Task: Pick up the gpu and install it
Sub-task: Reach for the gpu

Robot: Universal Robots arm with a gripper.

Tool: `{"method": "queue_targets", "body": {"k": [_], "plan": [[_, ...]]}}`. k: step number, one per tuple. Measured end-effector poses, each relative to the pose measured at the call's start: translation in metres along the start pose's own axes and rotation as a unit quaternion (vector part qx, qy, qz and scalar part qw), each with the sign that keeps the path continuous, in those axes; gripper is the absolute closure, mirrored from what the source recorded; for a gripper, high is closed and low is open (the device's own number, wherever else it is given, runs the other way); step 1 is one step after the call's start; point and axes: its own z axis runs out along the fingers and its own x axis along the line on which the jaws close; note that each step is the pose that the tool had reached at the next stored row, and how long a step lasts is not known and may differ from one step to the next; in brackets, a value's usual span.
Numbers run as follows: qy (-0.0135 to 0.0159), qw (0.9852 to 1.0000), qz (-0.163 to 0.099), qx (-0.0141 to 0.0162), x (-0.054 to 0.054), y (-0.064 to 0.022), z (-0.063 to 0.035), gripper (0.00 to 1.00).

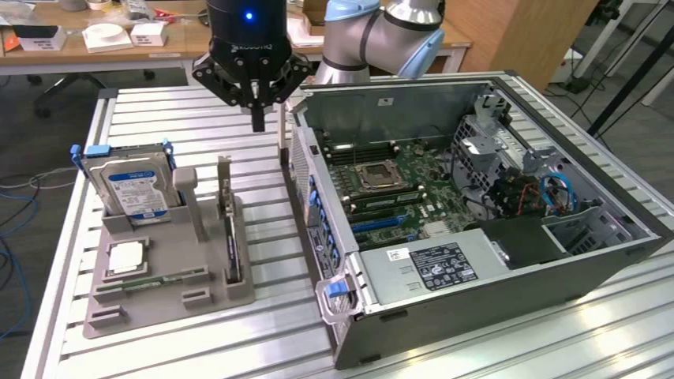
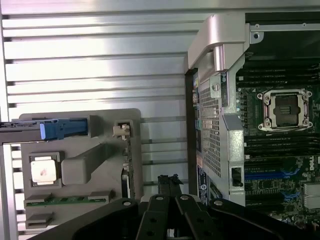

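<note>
The gpu [image 1: 230, 237] stands on edge in a slot of the grey holder [image 1: 211, 298], its silver bracket pointing up at the far end. From the wrist view the gpu [image 2: 128, 165] shows edge-on as a thin dark strip. My gripper [image 1: 257, 120] hangs above the table, beyond the card's bracket end, between the holder and the open computer case [image 1: 421, 316]. Its fingers [image 2: 169, 182] are shut together with nothing between them, and it touches nothing.
A silver hard drive [image 1: 132, 188] with blue rails stands in the holder at the exterior view's left. A processor chip [image 1: 126, 257] and a green memory stick [image 1: 158, 278] lie in front of it. The case lies open with its motherboard [image 1: 395, 185] facing up.
</note>
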Motion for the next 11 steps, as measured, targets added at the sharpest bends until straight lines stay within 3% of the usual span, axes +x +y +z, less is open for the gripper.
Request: {"method": "queue_targets", "body": {"k": [11], "plan": [[0.0,1.0,0.0,0.0,0.0071,-0.0006,0.0006,0.89]]}}
